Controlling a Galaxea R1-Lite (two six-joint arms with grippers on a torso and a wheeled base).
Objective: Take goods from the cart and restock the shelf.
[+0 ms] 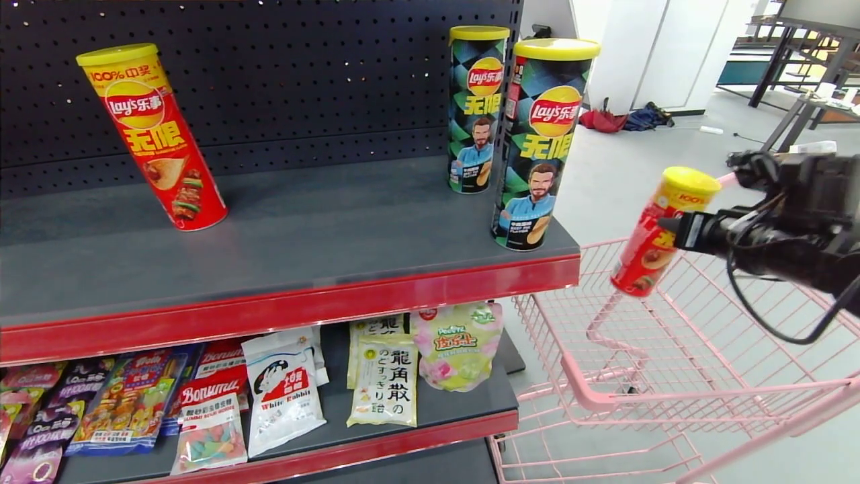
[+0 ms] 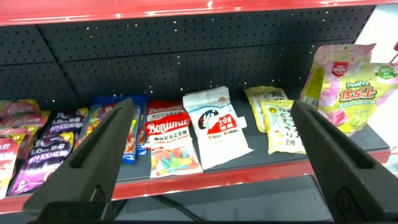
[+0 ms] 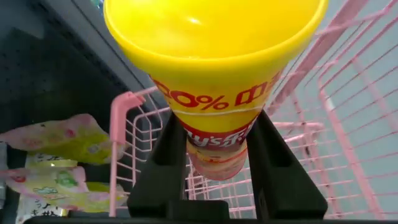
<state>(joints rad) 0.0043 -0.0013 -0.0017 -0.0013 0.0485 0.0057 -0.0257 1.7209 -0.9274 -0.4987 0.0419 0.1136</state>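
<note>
**Loading the cart, transfer stage.** The right gripper [image 1: 680,232] is closed on a red can [image 1: 650,232] with a yellow lid. Its two fingers are pressed against opposite sides of the body below the lid, so that the base is left free to be set down. The can is held tilted, lid uppermost, above the pink cart [image 1: 605,396] and just beyond the right end of the upper shelf [image 1: 302,235]; it is carried at about the level of that shelf's front edge, on its way to the basket rather than onto the board.

On the upper shelf a second red can [image 1: 158,134] is seen at the left and two dark cans [image 1: 510,128] at the right. Bare board is left between them.

The left gripper [image 2: 211,109] is held with its fingers spread wide and nothing between them, facing the snack bags [image 1: 282,390] on the lower shelf [image 1: 430,403]. It is thus kept out of the carrying arm's path.
</note>
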